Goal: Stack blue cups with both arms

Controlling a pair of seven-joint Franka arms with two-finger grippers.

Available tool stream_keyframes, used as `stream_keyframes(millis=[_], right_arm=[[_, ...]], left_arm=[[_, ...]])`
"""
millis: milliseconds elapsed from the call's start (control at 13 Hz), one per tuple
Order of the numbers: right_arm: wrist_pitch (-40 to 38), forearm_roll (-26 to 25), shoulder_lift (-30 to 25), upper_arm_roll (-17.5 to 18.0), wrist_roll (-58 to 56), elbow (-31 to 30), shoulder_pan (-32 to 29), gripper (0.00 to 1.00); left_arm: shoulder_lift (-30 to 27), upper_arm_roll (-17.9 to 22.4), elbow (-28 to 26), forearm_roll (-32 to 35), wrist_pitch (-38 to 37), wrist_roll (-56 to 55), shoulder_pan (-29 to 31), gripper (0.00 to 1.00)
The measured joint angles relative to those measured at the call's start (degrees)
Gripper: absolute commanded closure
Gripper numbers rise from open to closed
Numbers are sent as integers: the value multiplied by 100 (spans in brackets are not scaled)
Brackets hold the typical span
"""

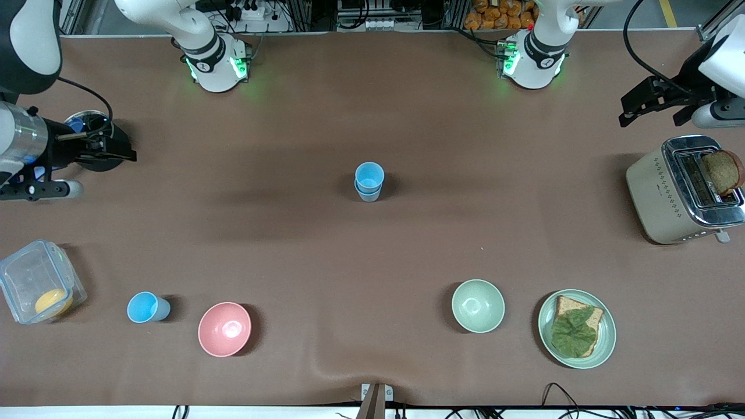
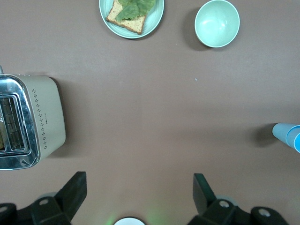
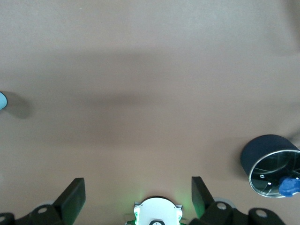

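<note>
A bright sky-blue cup sits nested in a duller grey-blue cup (image 1: 369, 181) at the table's middle; this stack also shows at the edge of the left wrist view (image 2: 287, 136). A third blue cup (image 1: 148, 307) sits alone beside the pink bowl (image 1: 224, 329), nearer the front camera. My left gripper (image 1: 624, 110) hangs open and empty above the toaster (image 1: 669, 198), its fingers (image 2: 75, 185) wide apart. My right gripper (image 1: 119, 148) is open and empty over a dark round container (image 1: 103, 164), with its fingers (image 3: 75, 190) wide apart.
The toaster holds a slice of brown bread (image 1: 723, 170). A pale green bowl (image 1: 478, 305) and a green plate (image 1: 547, 334) with a leaf-topped sandwich lie near the front camera. A clear box (image 1: 23, 273) holding something yellow stands at the right arm's end.
</note>
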Motion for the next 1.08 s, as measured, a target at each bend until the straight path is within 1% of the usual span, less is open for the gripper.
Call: stream_keyframes(millis=[77, 231, 462, 538, 615, 1000, 1077], right_arm=[[22, -119, -6, 520, 104, 47, -429, 0], [39, -371, -72, 1371, 330, 126, -1081, 0], [42, -495, -342, 2408, 479, 157, -1991, 0], [42, -533, -444, 2688, 480, 157, -2265, 0], [43, -587, -538, 2885, 484, 157, -2452, 0], [244, -706, -761, 3403, 902, 90, -2821, 0], [300, -711, -761, 3446, 921, 68, -2873, 0]], left_arm=[[0, 0, 0, 2, 0, 0, 0, 0], [0, 3, 0, 12, 0, 0, 2, 0], [0, 7, 0, 51, 0, 0, 4, 0], [0, 8, 1, 94, 0, 0, 4, 0], [0, 10, 3, 118, -8, 0, 6, 0], [0, 13, 29, 151, -81, 0, 7, 0], [0, 13, 30, 151, -82, 0, 9, 0]])
